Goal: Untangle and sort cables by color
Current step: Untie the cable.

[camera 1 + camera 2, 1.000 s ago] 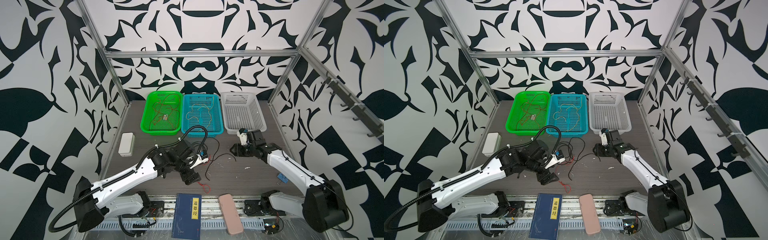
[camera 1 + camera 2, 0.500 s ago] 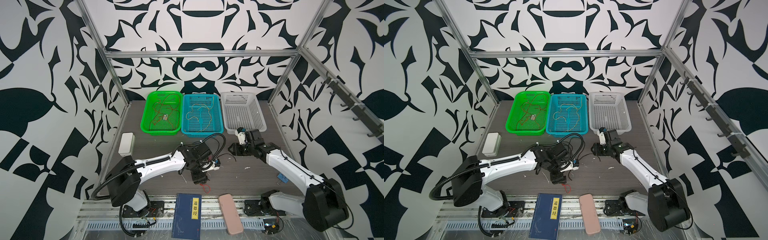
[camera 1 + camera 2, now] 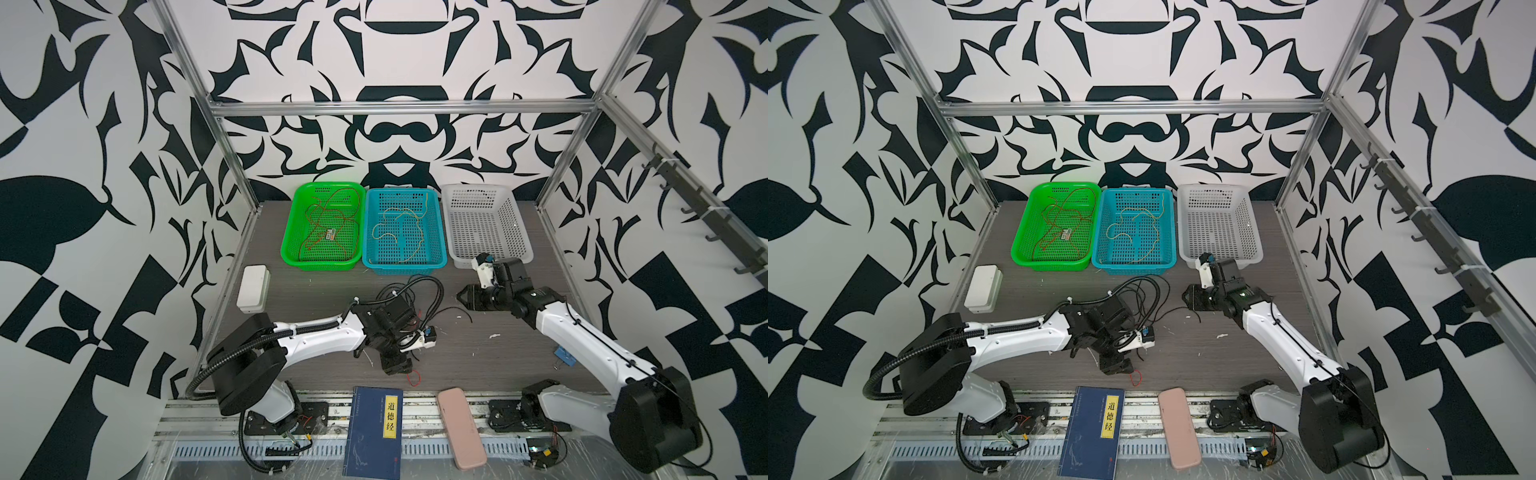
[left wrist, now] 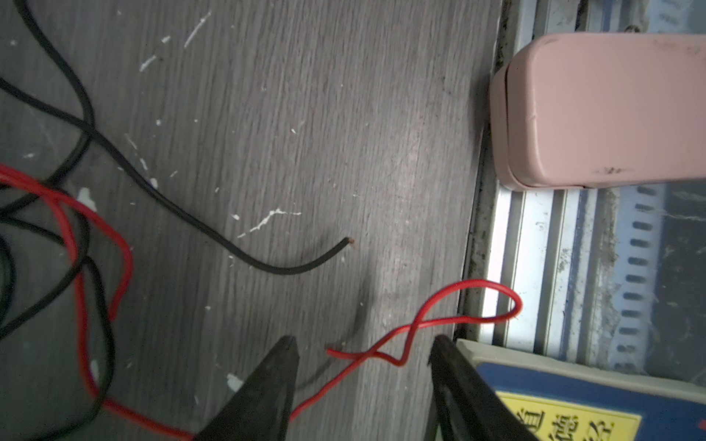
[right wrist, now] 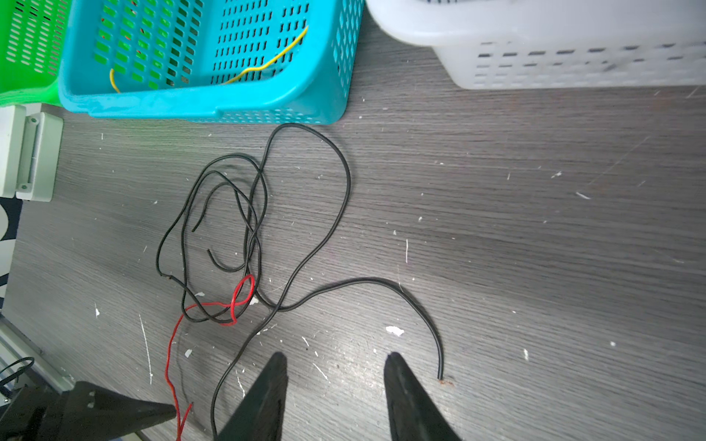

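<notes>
A loose red cable (image 4: 473,281) curls at the table's front edge, and its end lies between the fingers of my left gripper (image 4: 365,341), which is open and low over it. In both top views the left gripper (image 3: 397,365) (image 3: 1117,368) sits beside the red loop (image 3: 413,378). Tangled black cables (image 5: 366,280) (image 4: 286,272) spread across mid-table, with the red cable (image 5: 214,304) threaded through them. My right gripper (image 5: 336,359) (image 3: 461,296) is open and empty beside a black cable end. Red cables (image 3: 328,220) lie in the green basket (image 3: 322,262), and yellow cables (image 3: 399,210) lie in the blue basket (image 3: 403,266).
A white basket (image 3: 519,232) stands at the back right, holding no cables. A white box (image 3: 252,288) lies at the left edge. A blue book (image 3: 374,432) (image 4: 573,401) and a pink case (image 3: 460,428) (image 4: 603,110) rest on the front rail, close to my left gripper.
My left arm has dropped low and reached toward the front edge, its jaws narrowing over the red cable's end. The right gripper has shifted only slightly.
</notes>
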`<state>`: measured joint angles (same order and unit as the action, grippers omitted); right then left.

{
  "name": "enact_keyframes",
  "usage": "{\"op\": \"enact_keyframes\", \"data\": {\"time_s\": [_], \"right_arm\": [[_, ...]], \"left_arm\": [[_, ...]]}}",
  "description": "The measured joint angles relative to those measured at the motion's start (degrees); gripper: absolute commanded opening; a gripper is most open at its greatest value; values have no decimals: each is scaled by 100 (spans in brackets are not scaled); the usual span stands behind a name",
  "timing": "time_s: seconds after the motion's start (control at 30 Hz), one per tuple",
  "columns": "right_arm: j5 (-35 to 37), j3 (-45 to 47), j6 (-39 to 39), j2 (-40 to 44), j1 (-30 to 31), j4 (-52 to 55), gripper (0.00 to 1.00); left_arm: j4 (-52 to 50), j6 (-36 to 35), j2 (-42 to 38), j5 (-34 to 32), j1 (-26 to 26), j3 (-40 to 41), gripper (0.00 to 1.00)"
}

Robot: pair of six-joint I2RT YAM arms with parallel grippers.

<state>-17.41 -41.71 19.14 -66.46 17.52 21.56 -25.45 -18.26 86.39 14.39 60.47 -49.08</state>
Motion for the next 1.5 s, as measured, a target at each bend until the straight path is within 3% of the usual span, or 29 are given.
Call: {"op": "enact_keyframes", "data": {"time_s": [0.63,0.87,1.17,1.5], "right_arm": [[-15,0,2,0,0,-2,44],[-37,0,7,0,0,-15,44],[-98,35,22,0,0,-63,44],[-920,667,-31,647,72,-671,44]], "left_arm": [[229,-17,63,-146,328,0,59],[162,-92,684,-315,348,-129,45],[125,-170,758,-435,358,-184,0],[540,-26,-24,-844,37,-234,0]]}}
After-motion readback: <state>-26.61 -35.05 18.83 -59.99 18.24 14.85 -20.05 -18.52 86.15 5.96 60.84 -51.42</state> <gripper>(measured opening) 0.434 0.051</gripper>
